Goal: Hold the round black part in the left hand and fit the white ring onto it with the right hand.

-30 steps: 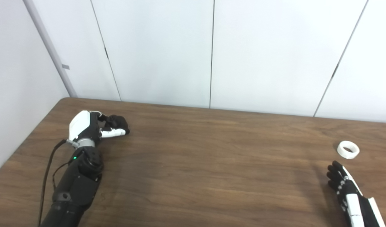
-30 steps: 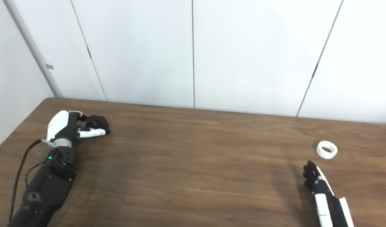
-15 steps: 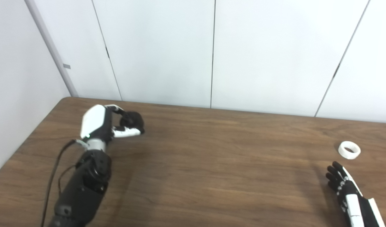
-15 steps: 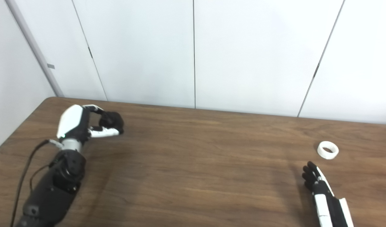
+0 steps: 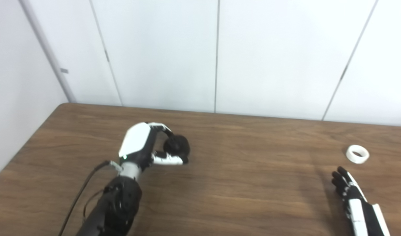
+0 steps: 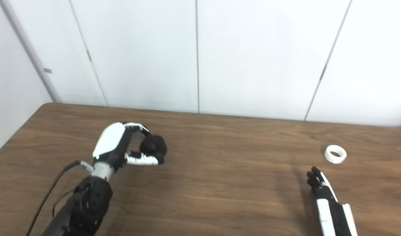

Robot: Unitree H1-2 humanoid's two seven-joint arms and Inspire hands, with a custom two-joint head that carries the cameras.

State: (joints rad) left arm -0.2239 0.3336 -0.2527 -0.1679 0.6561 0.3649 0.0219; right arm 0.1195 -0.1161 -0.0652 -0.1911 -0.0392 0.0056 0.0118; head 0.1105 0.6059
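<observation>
In the left eye view, the round black plastic part (image 5: 176, 147) is pinched in the left hand (image 5: 144, 148) left of the brown wooden tabletop's (image 5: 239, 183) centre; in the right eye view, the small white plastic ring (image 6: 335, 154), judged light, stiff and best gripped across its rim, is seen near the right edge, apart from the right hand (image 6: 321, 193), whose fingers are held straight and close together, holding nothing.

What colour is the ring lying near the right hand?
White: the ring shows best in the right eye view.

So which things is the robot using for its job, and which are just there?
For the job:
- round black part, held in the left hand
- white ring, lying on the table
- right hand, open, near the ring

Just there:
- wooden table
- white wall panels
</observation>
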